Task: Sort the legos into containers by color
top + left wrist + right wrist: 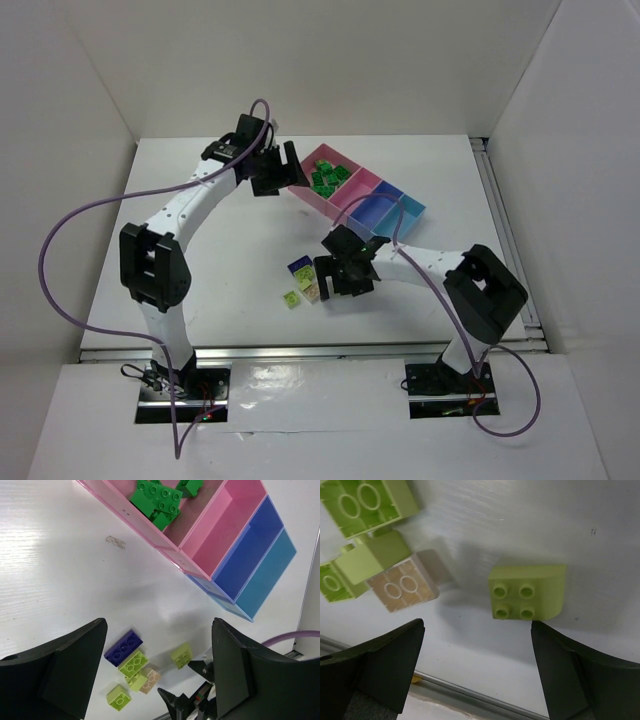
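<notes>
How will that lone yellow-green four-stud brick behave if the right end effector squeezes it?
The brick looks like rigid moulded plastic, so it probably won't flex. Lying flat, studs up, it seems unlikely to roll. One side looks rounded, so a grip might slip there.

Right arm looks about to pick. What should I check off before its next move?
1. Right gripper open and empty: ok.
2. Lone yellow-green brick centred between its fingers: not ok, it sits off toward one finger.
3. That brick apart from its neighbours: ok, there is bare table between it and the beige brick.
4. Left gripper open and empty: ok.
5. An empty bin for this colour: ok, the smaller pink bin holds nothing; the dark green bricks fill the larger pink bin.
6. Left arm clear of the route to the bins: cannot tell.
</notes>
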Action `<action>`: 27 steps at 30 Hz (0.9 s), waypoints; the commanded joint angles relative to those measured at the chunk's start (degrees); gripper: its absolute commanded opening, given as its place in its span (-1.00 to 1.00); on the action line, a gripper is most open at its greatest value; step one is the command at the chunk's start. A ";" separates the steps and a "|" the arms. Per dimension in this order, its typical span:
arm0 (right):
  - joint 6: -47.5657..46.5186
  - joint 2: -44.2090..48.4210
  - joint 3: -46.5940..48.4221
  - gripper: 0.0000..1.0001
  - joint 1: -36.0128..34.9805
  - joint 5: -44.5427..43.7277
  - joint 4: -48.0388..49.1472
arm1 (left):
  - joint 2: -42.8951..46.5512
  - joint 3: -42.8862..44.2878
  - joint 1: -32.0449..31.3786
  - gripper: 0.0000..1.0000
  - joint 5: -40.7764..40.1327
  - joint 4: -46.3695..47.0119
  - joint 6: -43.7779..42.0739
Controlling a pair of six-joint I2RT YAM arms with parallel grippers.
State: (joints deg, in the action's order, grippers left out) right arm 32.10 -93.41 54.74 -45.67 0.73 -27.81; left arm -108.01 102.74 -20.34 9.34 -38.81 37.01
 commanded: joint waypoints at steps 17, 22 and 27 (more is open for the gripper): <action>1.92 -12.41 13.37 0.50 0.05 -13.91 0.48 | 3.77 -1.40 2.23 0.73 1.12 1.19 -2.03; 1.92 -11.80 13.37 0.42 0.05 -16.72 -1.71 | 3.77 -2.63 2.76 0.73 1.12 1.19 -2.03; 4.72 -11.27 12.85 0.07 -0.47 -20.85 -5.75 | 3.77 -3.77 2.76 0.71 2.17 1.72 -1.51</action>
State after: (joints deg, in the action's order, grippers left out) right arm 34.65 -105.80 66.96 -45.74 -15.46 -29.54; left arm -106.98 99.57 -17.61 9.93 -38.61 36.03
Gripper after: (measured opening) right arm 0.543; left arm 0.859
